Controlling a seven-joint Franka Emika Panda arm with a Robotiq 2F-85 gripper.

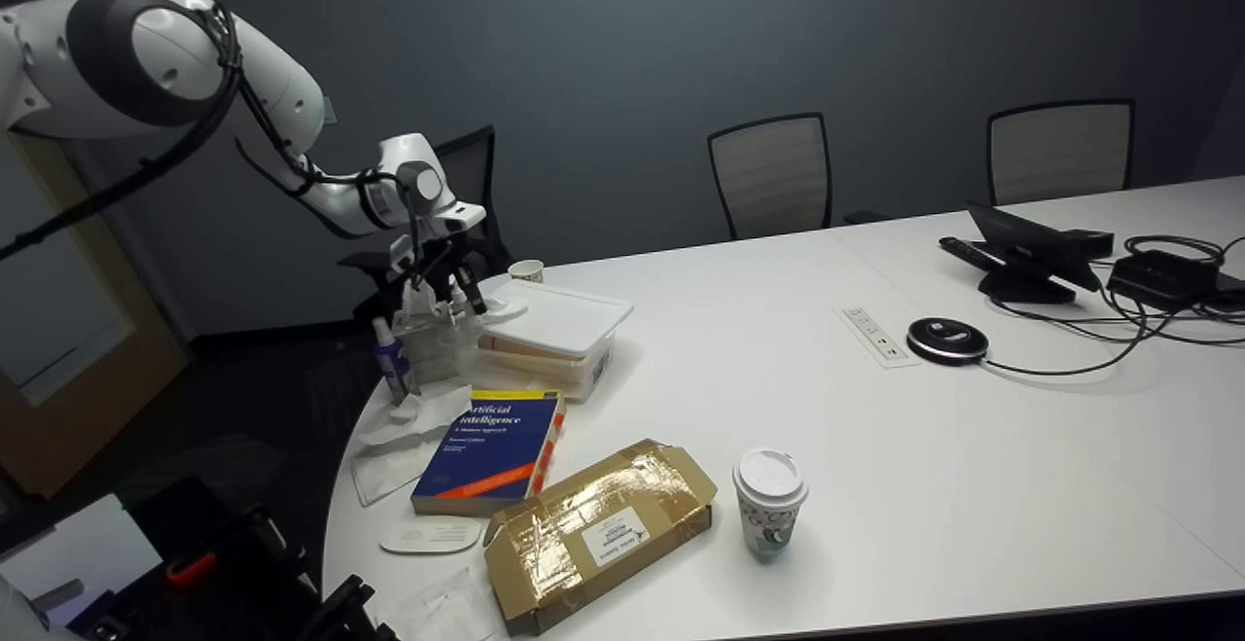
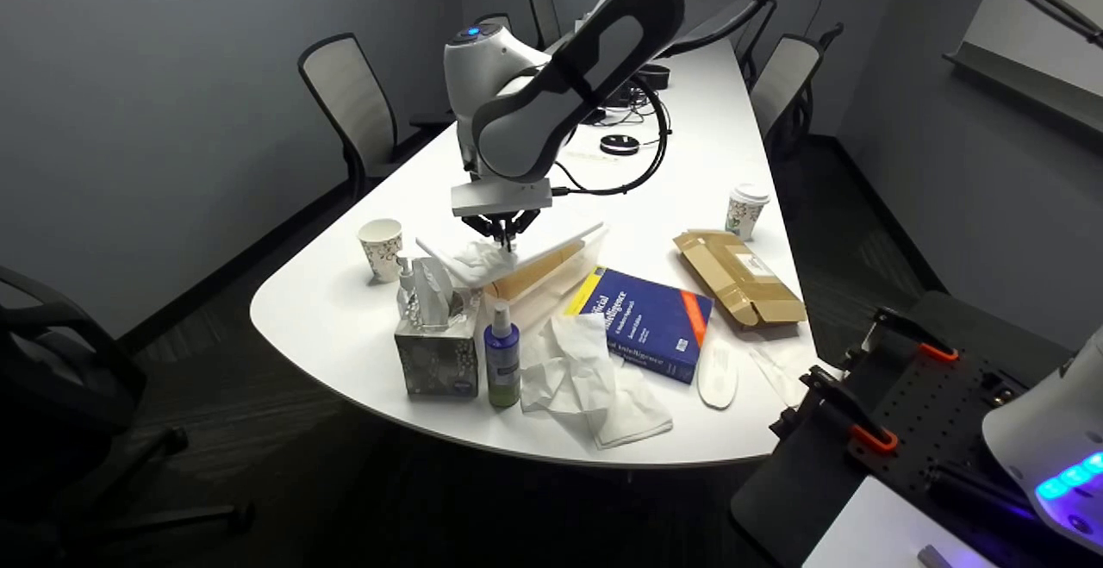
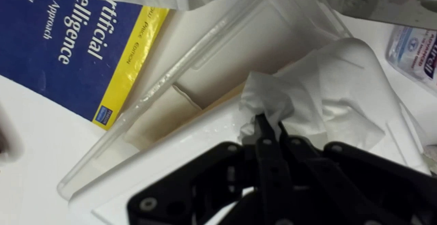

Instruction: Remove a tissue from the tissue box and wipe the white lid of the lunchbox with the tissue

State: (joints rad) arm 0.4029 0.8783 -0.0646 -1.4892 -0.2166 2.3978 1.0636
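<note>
In the wrist view, the black gripper [image 3: 270, 126] rises from the bottom of the frame, its fingers clamped together on a crumpled white tissue [image 3: 304, 109] that spreads right of center over the white lid [image 3: 164, 160]. The lid lies askew on a clear lunchbox [image 3: 160, 85], part of whose inside shows. A blue textbook [image 3: 65, 40] fills the upper left; a clear bottle [image 3: 413, 51] sits at the right edge.

In an exterior view, a white robot arm [image 2: 534, 133] angles down from the upper right, the tissue on the lid near center. At left stands a patterned paper cup [image 2: 382, 249]; below it, the tissue box [image 2: 438, 365], white paper upright from its top, beside a spray bottle [image 2: 502, 361]. Loose sheets [image 2: 577, 370] lie at lower center.

In an exterior view, the arm extends from the upper left, the gripper low beside the lid, left of center. A cardboard box [image 1: 584, 563] and a lidded cup [image 1: 768, 505] occupy the lower center; a round black device [image 1: 947, 341] rests at right.
</note>
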